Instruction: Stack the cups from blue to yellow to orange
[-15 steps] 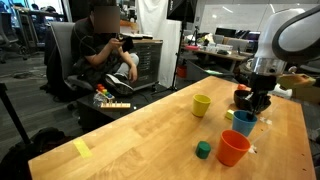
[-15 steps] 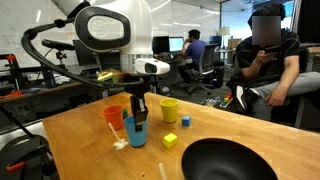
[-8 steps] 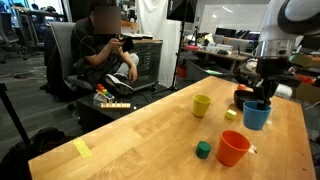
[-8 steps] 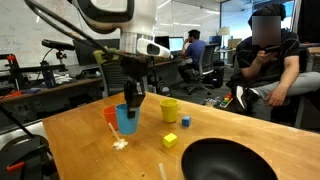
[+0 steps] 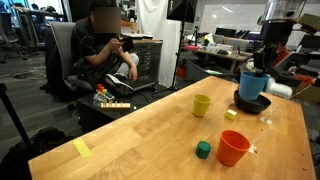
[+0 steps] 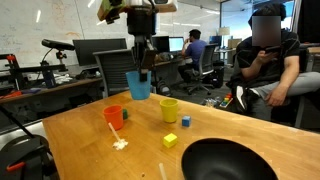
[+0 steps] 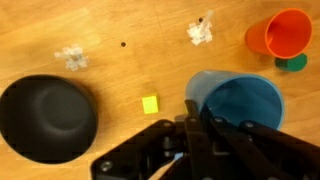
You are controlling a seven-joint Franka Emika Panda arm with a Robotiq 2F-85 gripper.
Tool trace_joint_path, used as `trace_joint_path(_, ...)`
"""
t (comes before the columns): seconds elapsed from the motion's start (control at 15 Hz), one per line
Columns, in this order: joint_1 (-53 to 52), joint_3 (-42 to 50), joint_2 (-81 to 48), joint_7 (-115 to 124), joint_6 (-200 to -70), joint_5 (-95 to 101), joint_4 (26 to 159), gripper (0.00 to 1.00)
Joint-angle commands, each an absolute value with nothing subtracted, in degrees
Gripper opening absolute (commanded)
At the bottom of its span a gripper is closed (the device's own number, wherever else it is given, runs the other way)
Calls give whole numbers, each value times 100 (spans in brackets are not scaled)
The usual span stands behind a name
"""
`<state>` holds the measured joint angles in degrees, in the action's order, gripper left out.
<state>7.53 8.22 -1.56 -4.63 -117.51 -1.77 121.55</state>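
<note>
Hanging well above the table (image 5: pixel 140 135), higher than half a second ago, the light blue cup (image 6: pixel 139 86) is plain and smooth, upright with its mouth up, its rim pinched by the claw (image 6: pixel 144 69). The yellow cup (image 6: pixel 169 109) and orange cup (image 6: pixel 113 116) stand apart on the table below.

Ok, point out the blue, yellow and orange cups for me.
blue cup (image 6: pixel 139 86), in an exterior view, on its side wall.
yellow cup (image 6: pixel 169 112), in an exterior view, on its side wall.
orange cup (image 5: pixel 233 150), in an exterior view, on its side wall.
</note>
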Motion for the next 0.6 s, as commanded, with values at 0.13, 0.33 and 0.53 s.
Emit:
trace_joint_path(0.13,714,728,-334,-397,-11639,-536,11427,1)
trace_joint_path(0.33,695,684,-577,-380,-11669,-765,11080,1)
trace_joint_path(0.53,705,661,-911,-323,-11693,-954,10722,1)
